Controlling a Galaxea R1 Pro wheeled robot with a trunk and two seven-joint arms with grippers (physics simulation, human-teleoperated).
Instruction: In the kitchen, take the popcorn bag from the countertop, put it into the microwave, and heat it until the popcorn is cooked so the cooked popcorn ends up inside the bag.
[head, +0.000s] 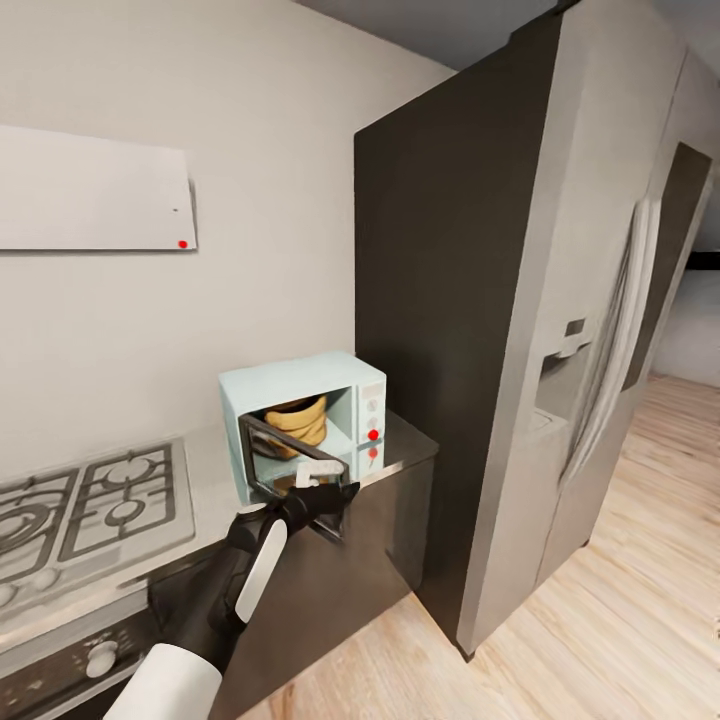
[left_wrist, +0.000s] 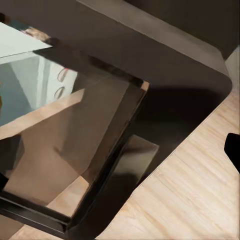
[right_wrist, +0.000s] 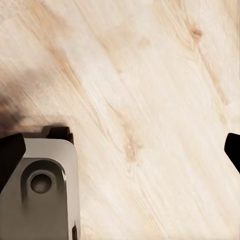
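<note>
The popcorn bag sits inside the microwave on the bench, the door swung partly open. My left jaws are at that door — how wide, I cannot tell. My right jaws gape wide over the wood floor.

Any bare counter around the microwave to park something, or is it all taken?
Bare strip of countertop between the gas hob and the microwave, plus a small corner between the microwave and the fridge. Crowded in front: the open door hangs past the edge with the left gripper at it. Popcorn bag sits inside.
</note>
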